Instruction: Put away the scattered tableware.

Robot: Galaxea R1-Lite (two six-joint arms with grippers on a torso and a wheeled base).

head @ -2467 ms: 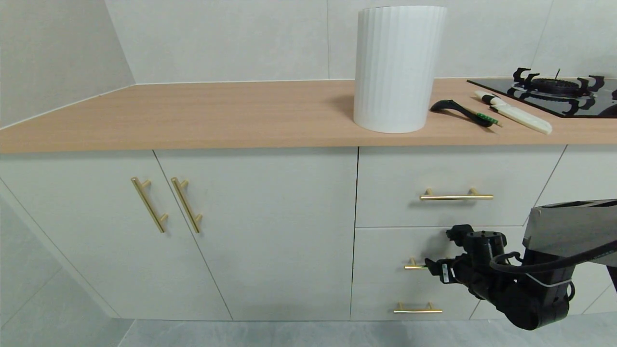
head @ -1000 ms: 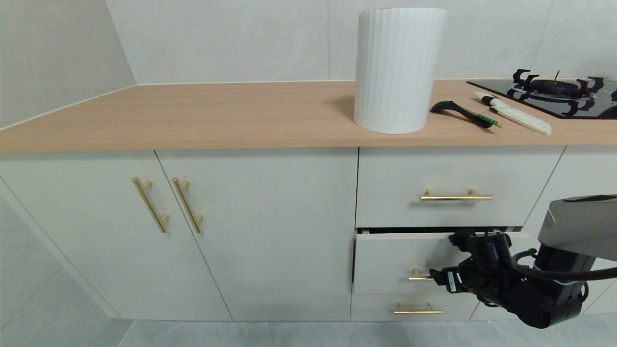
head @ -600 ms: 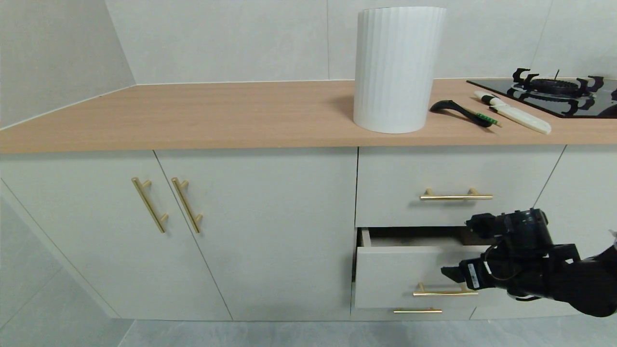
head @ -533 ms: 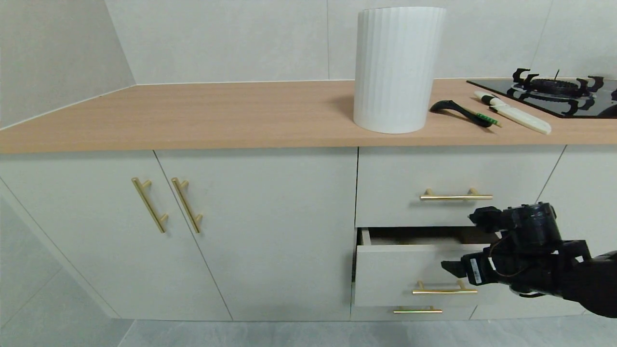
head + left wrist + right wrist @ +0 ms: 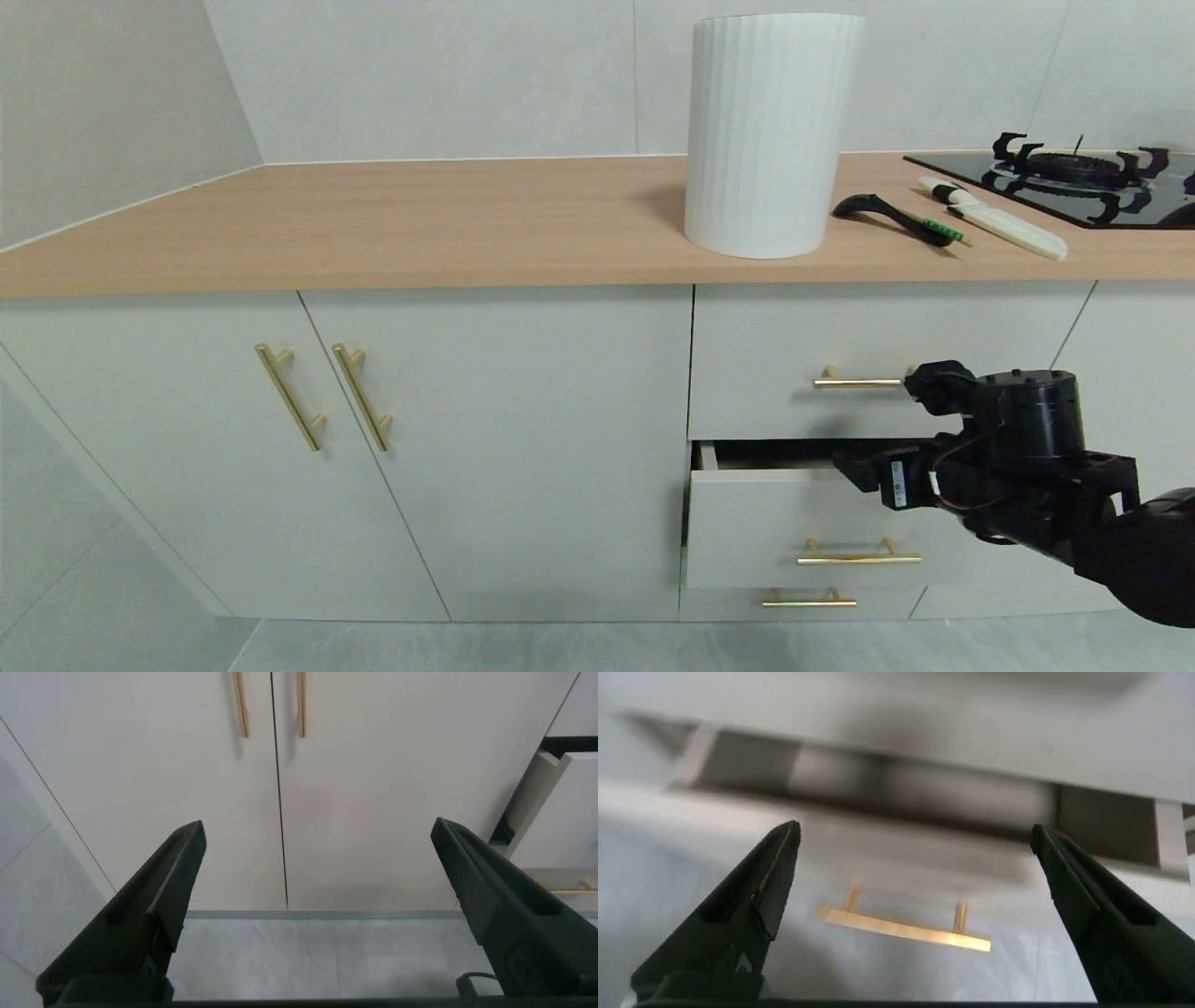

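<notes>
Risen off the drawer handle (image 5: 859,557), the right gripper (image 5: 915,840) gapes wide and empty above it.

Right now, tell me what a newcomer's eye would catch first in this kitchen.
The tall white ribbed canister stands out on the wooden counter, right of centre. Below it, the middle drawer is pulled partly out, with the right gripper open in front of it. A black utensil and a white utensil lie loose between the canister and the stove.
</notes>
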